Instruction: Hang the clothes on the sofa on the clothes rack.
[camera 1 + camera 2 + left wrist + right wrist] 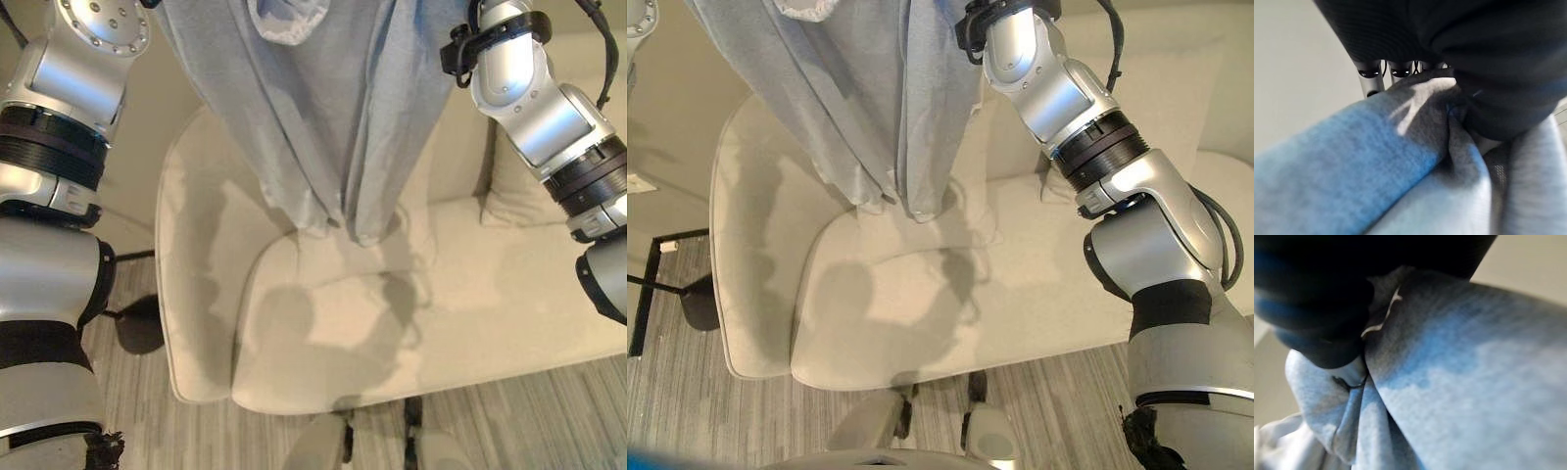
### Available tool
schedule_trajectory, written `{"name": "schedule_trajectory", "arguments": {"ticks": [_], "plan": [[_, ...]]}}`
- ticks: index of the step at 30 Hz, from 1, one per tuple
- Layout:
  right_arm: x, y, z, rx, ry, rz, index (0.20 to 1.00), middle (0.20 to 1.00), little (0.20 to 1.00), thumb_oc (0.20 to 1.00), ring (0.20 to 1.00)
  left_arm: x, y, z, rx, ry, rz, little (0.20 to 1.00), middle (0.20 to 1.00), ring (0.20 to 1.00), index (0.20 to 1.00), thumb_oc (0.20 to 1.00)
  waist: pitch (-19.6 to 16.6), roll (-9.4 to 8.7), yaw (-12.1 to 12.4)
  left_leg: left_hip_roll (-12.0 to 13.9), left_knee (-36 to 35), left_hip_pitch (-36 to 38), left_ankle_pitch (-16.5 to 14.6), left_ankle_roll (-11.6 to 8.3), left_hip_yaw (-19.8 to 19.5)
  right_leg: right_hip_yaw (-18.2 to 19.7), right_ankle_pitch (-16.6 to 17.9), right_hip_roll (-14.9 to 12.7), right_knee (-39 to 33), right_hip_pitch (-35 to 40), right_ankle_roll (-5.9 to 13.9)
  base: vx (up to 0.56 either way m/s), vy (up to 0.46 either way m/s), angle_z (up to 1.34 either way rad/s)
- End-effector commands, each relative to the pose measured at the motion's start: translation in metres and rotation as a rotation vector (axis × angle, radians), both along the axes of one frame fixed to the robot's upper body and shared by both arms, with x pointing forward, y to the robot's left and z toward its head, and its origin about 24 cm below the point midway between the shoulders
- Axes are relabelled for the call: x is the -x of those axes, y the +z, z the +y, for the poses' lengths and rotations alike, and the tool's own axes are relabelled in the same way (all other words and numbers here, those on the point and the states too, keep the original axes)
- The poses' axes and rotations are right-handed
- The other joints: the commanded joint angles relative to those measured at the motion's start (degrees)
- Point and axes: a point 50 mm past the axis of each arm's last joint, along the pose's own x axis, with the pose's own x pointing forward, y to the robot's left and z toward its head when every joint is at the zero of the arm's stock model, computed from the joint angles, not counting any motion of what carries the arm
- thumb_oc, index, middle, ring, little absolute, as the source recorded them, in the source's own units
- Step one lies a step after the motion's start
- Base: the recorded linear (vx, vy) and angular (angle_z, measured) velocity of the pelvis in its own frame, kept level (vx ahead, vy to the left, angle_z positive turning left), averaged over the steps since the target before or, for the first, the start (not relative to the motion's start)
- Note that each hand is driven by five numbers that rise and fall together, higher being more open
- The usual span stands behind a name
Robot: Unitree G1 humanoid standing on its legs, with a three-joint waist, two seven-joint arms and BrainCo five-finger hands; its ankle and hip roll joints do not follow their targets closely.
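Left wrist view: left hand (1484, 73) bunching grey-blue garment (1376, 166).

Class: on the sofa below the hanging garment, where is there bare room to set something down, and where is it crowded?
Bare: the sofa seat cushion from its front edge back to the backrest. Crowded: the back middle, where the blue-grey garment hangs low, its hem just over the seat between both raised arms.
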Motion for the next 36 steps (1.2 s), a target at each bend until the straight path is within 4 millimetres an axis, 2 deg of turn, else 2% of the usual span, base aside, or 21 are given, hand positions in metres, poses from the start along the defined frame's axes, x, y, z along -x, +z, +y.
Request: {"name": "schedule_trajectory", "arguments": {"ticks": [1, 6, 9, 10, 11, 13, 16, 17, 20, 21, 24, 26, 29, 31, 34, 36], "plan": [[-0.01, -0.026, -0.012, -0.02, -0.032, 0.006, 0.2, 0.2, 0.2, 0.2, 0.2, -0.014, -0.034, 0.016, 0.031, 0.059, 0.054, 0.2, 0.2, 0.2, 0.2, 0.2, -12.41, -4.07, 2.18, 9.75, -0.42, 3.83, -4.62, -4.01, 0.99, 0.1, -1.59, -3.59, -0.99, 1.14, 3.79, 0.03, -0.009, 0.13], [-0.015, -0.037, -0.022, 0.01, -0.098, 0.024, 0.2, 0.2, 0.2, 0.2, 0.2, -0.013, -0.039, 0.025, 0.04, 0.085, 0.063, 0.2, 0.2, 0.2, 0.2, 0.2, -15.24, -3.84, 2.61, 9.48, -0.5, 5.52, -5.7, -3.72, 0.62, -0.76, -1.77, -4.37, -0.78, 3.05, 4.44, 0.04, 0.094, 0.04], [-0.02, -0.047, -0.023, 0.062, -0.154, 0.045, 0.2, 0.2, 0.2, 0.2, 0.2, -0.019, -0.044, 0.022, 0.022, 0.092, 0.096, 0.2, 0.2, 0.2, 0.2, 0.2, -16.51, -3.28, 2.19, 6.87, -0.5, 6.96, -7.16, -2.42, 0.19, -1.45, -0.98, -7.26, 0.37, 3.73, 5.79, 0.0, 0.327, 0.07], [-0.022, -0.051, -0.019, 0.082, -0.16, 0.061, 0.2, 0.2, 0.2, 0.2, 0.2, -0.021, -0.046, 0.018, 0.007, 0.086, 0.114, 0.2, 0.2, 0.2, 0.2, 0.2, -17.06, -3.15, 2.28, 4.95, -0.5, 7.93, -8.21, -1.48, 0.23, -1.21, -0.02, -9.15, 0.66, 3.72, 6.71, 0.0, 0.31, 0.15], [-0.022, -0.051, -0.019, 0.082, -0.16, 0.062, 0.2, 0.2, 0.2, 0.2, 0.2, -0.021, -0.046, 0.018, 0.006, 0.086, 0.114, 0.2, 0.2, 0.2, 0.2, 0.2, -17.04, -3.23, 2.32, 4.84, -0.5, 7.99, -8.22, -1.4, 0.32, -1.13, -0.01, -9.26, 0.64, 3.75, 6.78, -0.01, 0.312, 0.14], [-0.023, -0.054, -0.015, 0.089, -0.166, 0.069, 0.2, 0.2, 0.2, 0.2, 0.2, -0.024, -0.05, 0.015, -0.013, 0.085, 0.132, 0.2, 0.2, 0.2, 0.2, 0.2, -16.96, -3.03, 2.72, 2.58, -0.5, 8.23, -8.61, -0.4, 0.7, -0.38, 1.62, -11.59, 1.21, 2.6, 8.05, -0.07, 0.287, 0.0], [-0.027, -0.059, -0.015, 0.089, -0.18, 0.092, 0.2, 0.2, 0.2, 0.2, 0.2, -0.025, -0.053, 0.013, -0.029, 0.076, 0.14, 0.2, 0.2, 0.2, 0.2, 0.2, -15.93, -2.69, 3.79, 1.17, -0.5, 8.67, -8.46, 0.7, 1.76, -0.94, 0.96, -12.82, 5.66, 0.1, 7.69, -0.13, 0.24, -0.04], [-0.027, -0.058, -0.015, 0.086, -0.184, 0.093, 0.2, 0.2, 0.2, 0.2, 0.2, -0.025, -0.052, 0.011, -0.028, 0.069, 0.137, 0.2, 0.2, 0.2, 0.2, 0.2, -15.23, -2.63, 3.79, 1.04, -0.37, 8.51, -8.03, 0.98, 1.98, -0.89, -0.29, -11.89, 8.41, -0.23, 6.87, -0.16, 0.143, -0.07], [-0.029, -0.054, -0.016, 0.095, -0.208, 0.092, 0.2, 0.2, 0.2, 0.2, 0.2, -0.03, -0.057, 0.0, -0.039, 0.025, 0.161, 0.2, 0.2, 0.2, 0.2, 0.2, -14.45, -2.8, 3.62, 0.15, -0.29, 7.47, -6.62, 1.6, 1.73, 1.22, -4.88, -6.06, 13.5, -0.24, 4.53, -0.15, 0.074, -0.02], [-0.03, -0.053, -0.021, 0.093, -0.226, 0.088, 0.2, 0.2, 0.2, 0.2, 0.2, -0.031, -0.06, 0.002, -0.043, 0.031, 0.176, 0.2, 0.2, 0.2, 0.2, 0.2, -14.09, -3.08, 3.97, -0.25, -0.16, 6.45, -5.98, 1.83, 2.06, 0.77, -6.09, -3.81, 13.88, 0.23, 3.51, -0.15, -0.008, 0.11], [-0.03, -0.049, -0.019, 0.109, -0.233, 0.082, 0.2, 0.2, 0.2, 0.2, 0.2, -0.032, -0.059, -0.002, -0.029, 0.011, 0.173, 0.2, 0.2, 0.2, 0.2, 0.2, -14.11, -5.11, 5.17, -1.38, -0.12, 5.64, -4.77, 1.3, 0.98, -0.75, -7.63, -1.86, 8.8, 3.52, 1.83, -0.07, -0.102, 0.0], [-0.028, -0.044, -0.019, 0.124, -0.23, 0.064, 0.2, 0.2, 0.2, 0.2, 0.2, -0.03, -0.057, -0.006, -0.021, -0.014, 0.16, 0.2, 0.2, 0.2, 0.2, 0.2, -13.87, -5.62, 5.63, -1.13, 0.03, 4.34, -3.98, 0.47, 0.26, -0.41, -6.65, -1.24, 4.81, 4.26, 1.66, -0.09, -0.122, 0.12], [-0.025, -0.04, -0.022, 0.157, -0.243, 0.044, 0.2, 0.2, 0.2, 0.2, 0.2, -0.034, -0.063, -0.012, -0.007, -0.042, 0.165, 0.2, 0.2, 0.2, 0.2, 0.2, -13.19, -5.39, 5.46, -1.31, 0.4, 1.0, -2.04, -0.97, -0.97, -1.15, -4.75, -1.01, 0.3, 4.64, 1.91, -0.15, -0.019, 0.16], [-0.025, -0.037, -0.025, 0.161, -0.254, 0.038, 0.2, 0.2, 0.2, 0.2, 0.2, -0.035, -0.063, -0.015, -0.008, -0.05, 0.169, 0.2, 0.2, 0.2, 0.2, 0.2, -12.79, -5.35, 5.35, -0.9, 0.5, -0.06, -1.89, -1.6, -0.94, -1.33, -4.16, -1.2, -0.26, 4.49, 2.06, -0.14, 0.071, 0.33], [-0.022, -0.027, -0.021, 0.171, -0.25, 0.005, 0.2, 0.2, 0.2, 0.2, 0.2, -0.035, -0.059, -0.018, -0.004, -0.06, 0.157, 0.2, 0.2, 0.2, 0.2, 0.2, -11.58, -6.22, 5.02, 4.29, 1.73, -1.23, -2.69, -2.01, -0.49, -1.54, -2.45, -3.66, -0.12, 2.77, 2.58, -0.18, 0.19, 0.37], [-0.021, -0.026, -0.021, 0.172, -0.25, -0.001, 0.2, 0.2, 0.2, 0.2, 0.2, -0.033, -0.058, -0.016, 0.002, -0.056, 0.143, 0.2, 0.2, 0.2, 0.2, 0.2, -11.45, -6.65, 4.76, 9.84, 2.31, -0.08, -1.67, -2.15, -0.39, -1.52, -1.76, -5.66, -0.11, 1.48, 3.02, -0.14, 0.293, 0.26]]}}
